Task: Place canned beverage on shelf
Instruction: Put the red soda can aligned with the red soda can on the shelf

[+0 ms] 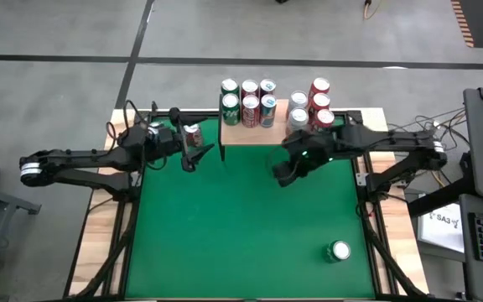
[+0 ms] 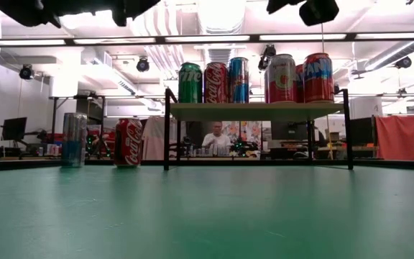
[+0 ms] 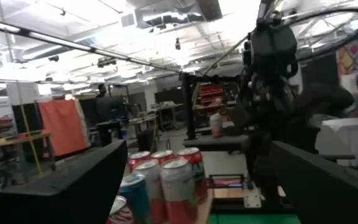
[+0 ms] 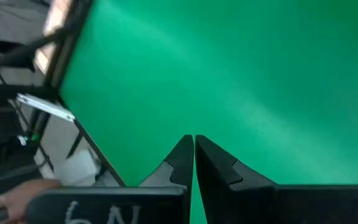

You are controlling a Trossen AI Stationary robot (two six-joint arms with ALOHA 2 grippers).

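You had the left gripper with its fingers spread as wide as they go and nothing between them, high above a red can at the table's far left, near the shelf. The right gripper hung over bare green felt near the shelf's right end, fingers pressed shut on nothing.

Handling, as a judgement: a can of this kind is rigid, smooth and rather slippery, heavy if full, and it dents under excess force. You should take it across the middle of the side wall, upright, clear of the rim.

Count, from the high view: six cans in the left cluster on the shelf, roughly five in the right cluster, though the right arm hides part of it. One green-topped can stood well apart, near the front right. The low view showed a tall silver-blue can beside the red one.
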